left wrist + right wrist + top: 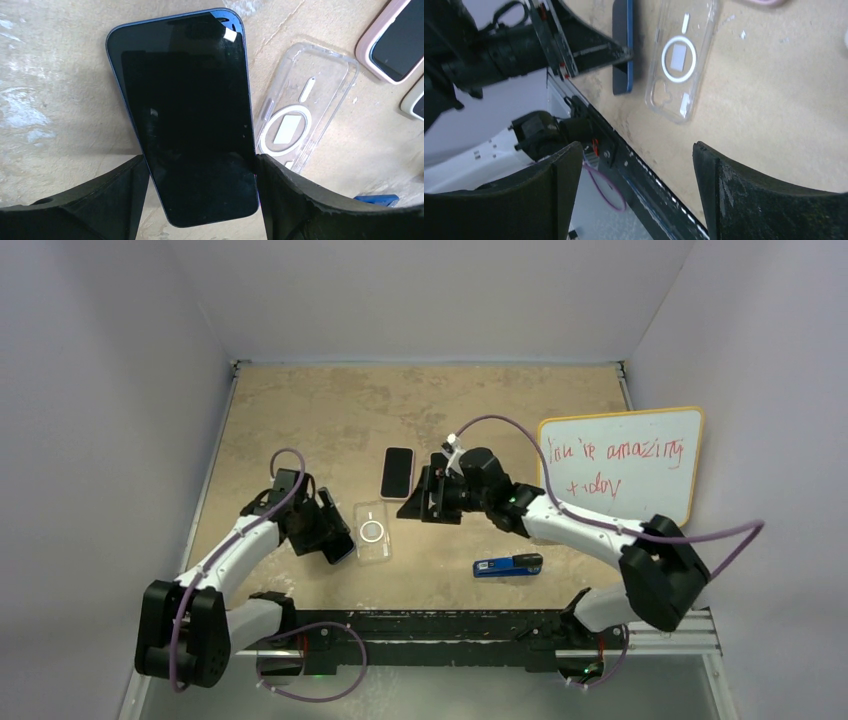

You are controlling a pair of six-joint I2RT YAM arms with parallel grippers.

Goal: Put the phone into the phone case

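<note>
My left gripper (200, 175) is shut on a dark blue phone (187, 110), its black screen facing the camera, held just left of the clear phone case (300, 120). In the top view the left gripper (335, 537) with the phone sits beside the case (372, 531), which lies flat with its white ring showing. The right wrist view shows the phone (622, 45) edge-on in the left fingers and the case (679, 57) beside it. My right gripper (415, 498) is open and empty, hovering to the right of the case.
A second phone in a pink case (397, 472) lies behind the clear case, also in the left wrist view (392, 40). A blue and black tool (507, 565) lies at the front right. A whiteboard (620, 465) stands at the right.
</note>
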